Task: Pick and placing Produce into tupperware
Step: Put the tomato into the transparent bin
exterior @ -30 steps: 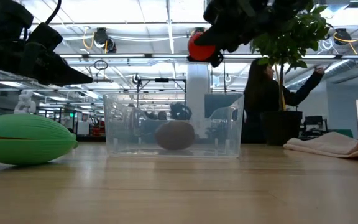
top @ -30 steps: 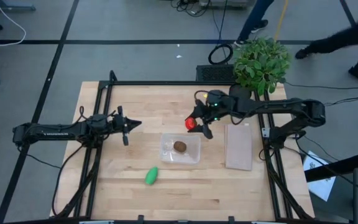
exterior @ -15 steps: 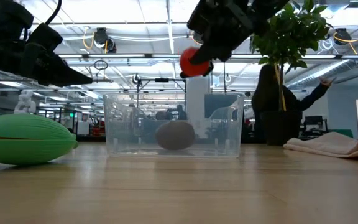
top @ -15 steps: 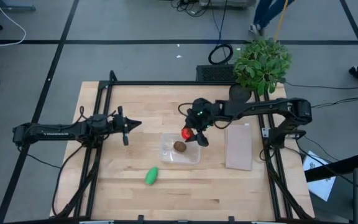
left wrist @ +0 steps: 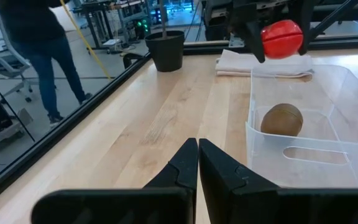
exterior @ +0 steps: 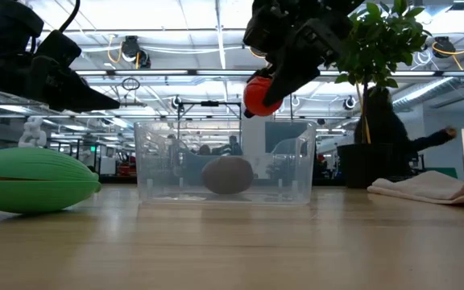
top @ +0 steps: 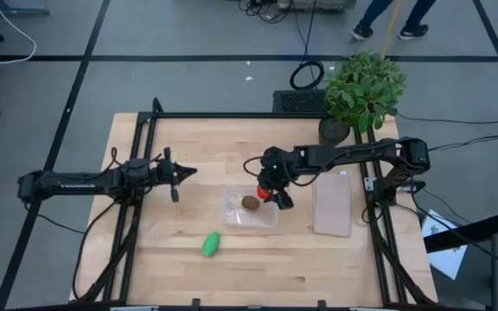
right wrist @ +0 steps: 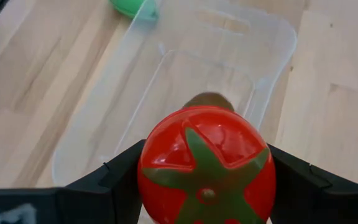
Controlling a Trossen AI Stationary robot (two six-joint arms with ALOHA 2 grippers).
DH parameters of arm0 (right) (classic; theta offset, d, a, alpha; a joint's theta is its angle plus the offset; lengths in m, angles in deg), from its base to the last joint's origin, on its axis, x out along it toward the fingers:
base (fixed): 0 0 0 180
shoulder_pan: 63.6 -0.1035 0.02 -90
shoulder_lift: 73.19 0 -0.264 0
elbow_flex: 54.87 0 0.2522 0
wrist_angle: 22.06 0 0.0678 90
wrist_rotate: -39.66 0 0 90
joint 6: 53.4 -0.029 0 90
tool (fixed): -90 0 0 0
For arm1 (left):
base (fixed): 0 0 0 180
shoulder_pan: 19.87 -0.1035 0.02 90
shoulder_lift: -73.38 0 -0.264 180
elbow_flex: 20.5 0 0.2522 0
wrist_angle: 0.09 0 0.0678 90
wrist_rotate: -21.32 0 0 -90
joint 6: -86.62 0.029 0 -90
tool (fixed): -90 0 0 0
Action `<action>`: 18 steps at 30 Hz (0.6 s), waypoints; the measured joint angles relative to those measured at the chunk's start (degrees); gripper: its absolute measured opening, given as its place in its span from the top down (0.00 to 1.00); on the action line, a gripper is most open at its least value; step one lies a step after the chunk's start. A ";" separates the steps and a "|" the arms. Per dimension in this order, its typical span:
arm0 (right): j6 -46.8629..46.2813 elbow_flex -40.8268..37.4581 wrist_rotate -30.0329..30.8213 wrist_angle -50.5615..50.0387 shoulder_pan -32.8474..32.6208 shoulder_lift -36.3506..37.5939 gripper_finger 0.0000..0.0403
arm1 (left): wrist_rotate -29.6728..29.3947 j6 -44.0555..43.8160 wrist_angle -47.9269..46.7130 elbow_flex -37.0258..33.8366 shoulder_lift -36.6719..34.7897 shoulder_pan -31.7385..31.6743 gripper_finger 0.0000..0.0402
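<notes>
The red tomato point(right wrist: 207, 167), green star cap facing the right wrist camera, is clamped in the right gripper point(top: 268, 192) above the tupperware point(top: 251, 208), at its 1 o'clock corner. A brown kiwi point(top: 250, 203) lies inside. The green oblong piece point(top: 211, 244), long axis toward 1 o'clock, lies at the container's 7 o'clock. The left gripper point(top: 176, 174), fingers together and empty, waits at 10 o'clock.

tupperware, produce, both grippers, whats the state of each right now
tupperware: open, kiwi inside
kiwi: resting in tupperware
tomato: held above tupperware
green piece: lying on table, outside tupperware
right gripper: shut on tomato
left gripper: shut, empty, away from tupperware
</notes>
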 joint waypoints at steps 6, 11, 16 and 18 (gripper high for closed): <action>2.21 -0.02 0.05 -1.77 -0.69 -0.02 0.40 | 0.00 0.03 -0.02 0.00 0.00 0.00 0.95; 9.27 -0.02 0.16 -2.78 -1.11 0.00 0.40 | -0.02 0.03 -0.08 0.00 0.01 0.00 0.95; 15.32 -0.03 0.75 -2.83 -1.08 -0.48 0.40 | -0.02 0.03 -0.37 0.00 0.02 0.00 0.95; 16.91 -0.07 2.06 -2.10 -0.90 -0.62 0.40 | -0.02 0.03 -0.35 0.00 0.02 0.00 0.95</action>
